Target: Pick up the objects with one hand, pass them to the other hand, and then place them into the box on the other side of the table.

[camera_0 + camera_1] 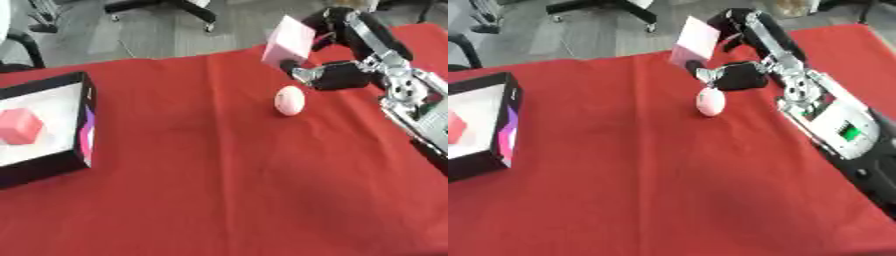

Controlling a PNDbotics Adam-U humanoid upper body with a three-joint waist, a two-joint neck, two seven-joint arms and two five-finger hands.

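Red tablecloth (219, 190) bears a pale pink egg-shaped object (290, 100); my right hand (337, 75) clamps a pale pink cube (290, 39) aloft.

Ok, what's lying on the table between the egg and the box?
Nothing: only bare red cloth lies between the egg and the box, best shown in the left eye view.

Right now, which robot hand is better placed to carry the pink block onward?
Right. The right robot hand holds the pink block above the table; the left one is not in view.
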